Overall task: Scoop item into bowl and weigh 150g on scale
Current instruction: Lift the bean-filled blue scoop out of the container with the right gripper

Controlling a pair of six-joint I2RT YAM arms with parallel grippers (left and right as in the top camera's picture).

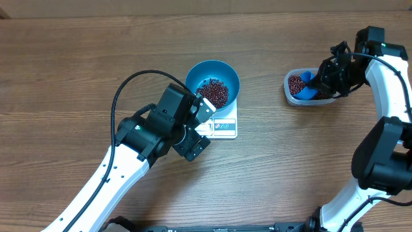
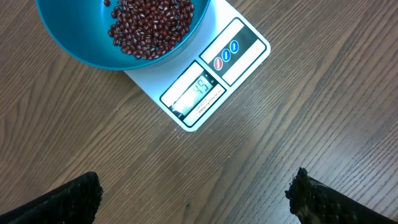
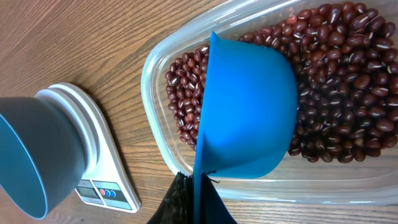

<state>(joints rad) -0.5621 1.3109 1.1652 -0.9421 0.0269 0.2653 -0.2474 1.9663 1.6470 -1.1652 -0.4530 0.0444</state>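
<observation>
Beans (image 1: 212,93) lie in two places: a small heap on the bottom of the bowl (image 1: 222,67), in the upper middle of the overhead view, and a larger mass in the tub (image 1: 288,87) at the upper right. The bowl stands on the scale (image 1: 224,125), covering most of it; only the edge with the display and buttons shows below the bowl. The display is lit, but its digits are too small to read with certainty.

The left gripper (image 1: 201,127) hovers just below and left of the scale, its jaws spread wide and holding nothing. In the left wrist view its fingertips (image 2: 68,199) sit in the bottom corners of the frame.

The right gripper (image 1: 325,77) is over the tub, at its right end, and is clamped on the handle of the scoop (image 3: 249,112). The scoop's cup is turned on its side over the beans in the tub.

The table (image 1: 77,64) is brown wood grain, matte, and its far edge shows near the top of the overhead view. The tub and the scale are well apart on it.
</observation>
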